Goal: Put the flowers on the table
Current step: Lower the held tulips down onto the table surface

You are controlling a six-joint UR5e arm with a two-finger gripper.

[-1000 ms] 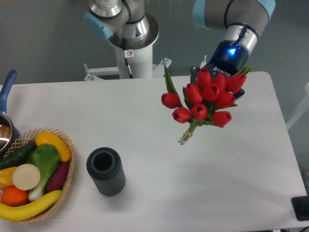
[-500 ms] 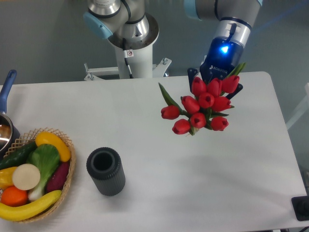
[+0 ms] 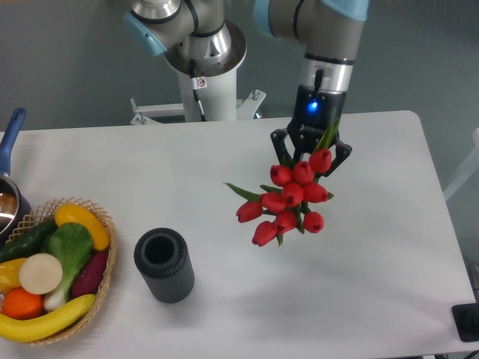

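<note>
The flowers (image 3: 288, 198), a bunch of red tulips with green leaves, hang in the air above the middle-right of the white table (image 3: 374, 247). Their heads point toward the camera and down, so the stems are hidden behind them. My gripper (image 3: 309, 153) is shut on the flowers from above, with its dark fingers (image 3: 281, 146) showing on either side of the bunch. A soft shadow of the bunch lies on the table below it.
A dark grey ribbed cylindrical vase (image 3: 164, 265) stands left of the bunch. A wicker basket of vegetables (image 3: 52, 269) sits at the left front edge, with a pot with a blue handle (image 3: 9, 172) behind it. The arm's base (image 3: 202, 67) stands at the back.
The gripper has moved left and toward the table's middle with the flowers in it, and turned so the tulip heads now face down and forward. The stems have gone out of sight.
</note>
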